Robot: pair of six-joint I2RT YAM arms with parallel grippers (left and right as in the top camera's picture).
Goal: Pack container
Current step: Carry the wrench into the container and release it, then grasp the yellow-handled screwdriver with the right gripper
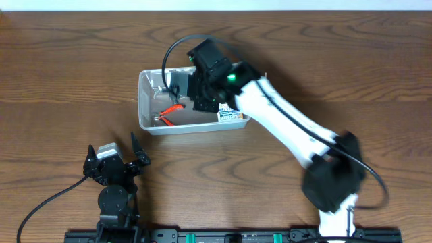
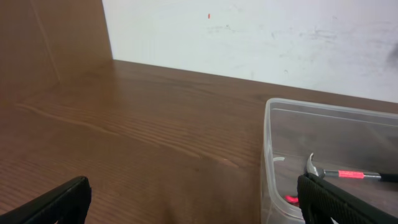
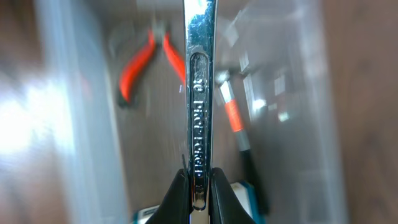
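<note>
The clear plastic container (image 1: pixel 144 101) sits on the wooden table; it also shows in the left wrist view (image 2: pixel 268 155) and the right wrist view (image 3: pixel 74 124). Inside lie red-handled pliers (image 1: pixel 170 111) (image 3: pixel 138 62), a small hammer with a red band (image 2: pixel 339 174) (image 3: pixel 235 121) and a blue-and-white box (image 1: pixel 231 115). My right gripper (image 1: pixel 201 94) (image 3: pixel 199 186) is over the container, shut on a chrome wrench (image 3: pixel 200 87) that points down into it. My left gripper (image 1: pixel 115 162) (image 2: pixel 193 199) is open and empty, above the table in front of the container.
Bare wooden tabletop (image 1: pixel 67 67) surrounds the container. A white wall (image 2: pixel 249 31) stands beyond the table's far edge. Black cables trail from both arms.
</note>
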